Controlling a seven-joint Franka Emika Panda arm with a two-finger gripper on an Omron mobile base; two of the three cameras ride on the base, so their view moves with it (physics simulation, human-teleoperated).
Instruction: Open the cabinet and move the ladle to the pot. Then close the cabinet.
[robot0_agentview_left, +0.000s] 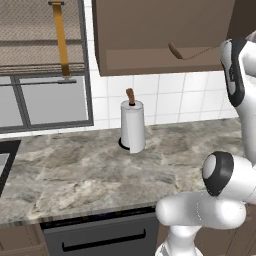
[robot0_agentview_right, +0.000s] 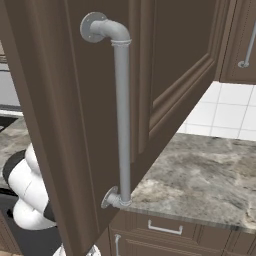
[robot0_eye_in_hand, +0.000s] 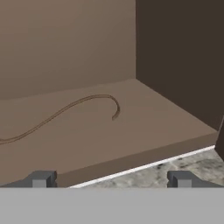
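Observation:
The cabinet (robot0_agentview_left: 150, 55) stands open, showing its lighter brown interior. Its door (robot0_agentview_right: 75, 100) swings out close to the right base camera, long silver handle (robot0_agentview_right: 122, 115) facing it. The ladle (robot0_agentview_left: 186, 54) lies on the cabinet floor, a slim brown curve with its scoop to the left. In the hand view the ladle (robot0_eye_in_hand: 65, 108) runs across the shelf ahead of my gripper (robot0_eye_in_hand: 111, 179). The gripper is open, short of the shelf's front edge, with nothing between its fingertips (robot0_eye_in_hand: 41, 179). The pot is out of view.
A white paper-towel roll (robot0_agentview_left: 132, 125) stands on the marble counter (robot0_agentview_left: 90, 170) under the cabinet. A window (robot0_agentview_left: 45, 65) and a sink edge (robot0_agentview_left: 5, 160) are at the left, and a dishwasher front (robot0_agentview_left: 100, 237) is below. Another wall cabinet handle (robot0_agentview_right: 247, 50) shows at the right.

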